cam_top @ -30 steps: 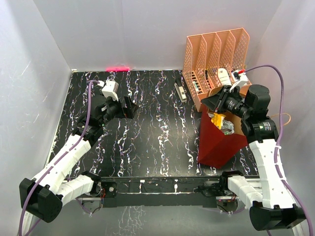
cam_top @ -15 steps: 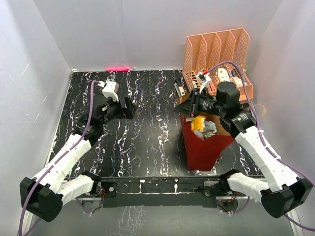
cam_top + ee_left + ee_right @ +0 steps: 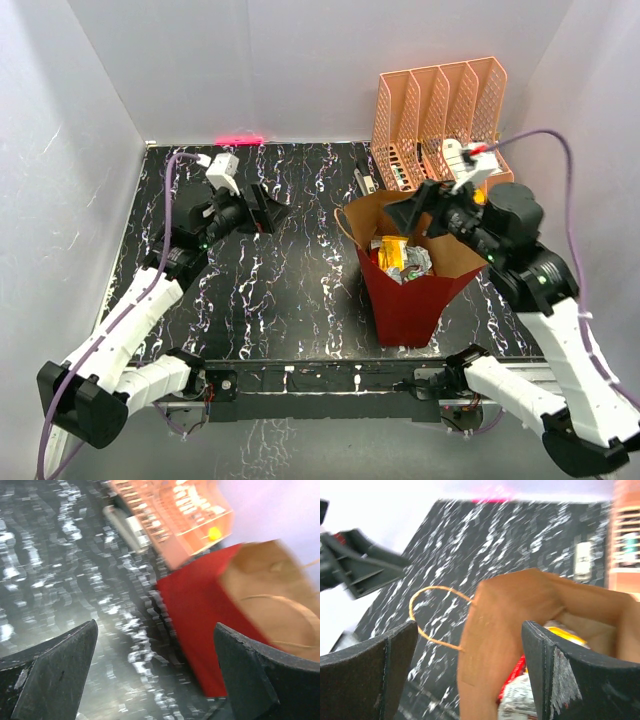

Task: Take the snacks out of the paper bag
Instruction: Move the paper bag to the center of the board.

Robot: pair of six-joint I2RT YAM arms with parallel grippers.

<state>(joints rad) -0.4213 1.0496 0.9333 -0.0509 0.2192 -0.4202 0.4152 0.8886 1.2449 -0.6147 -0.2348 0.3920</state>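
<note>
1. Moved: in the last half second my right gripper [image 3: 405, 215] has drawn back to the right. The paper bag [image 3: 405, 300] now stands upright with its mouth wide.
2. Right gripper: jaws spread, holding nothing. The bag's brown left wall sits between them; I cannot tell if they touch it.
3. Left gripper [image 3: 272, 210]: has swung toward the bag; spread, empty, well apart from it.
4. Snacks [image 3: 400, 258]: yellow and silver packets, all inside the bag.
5. Bag: right side, just near of the orange rack [image 3: 440, 100].
6. Judgement: bag is ready; no snack is out yet.
</note>
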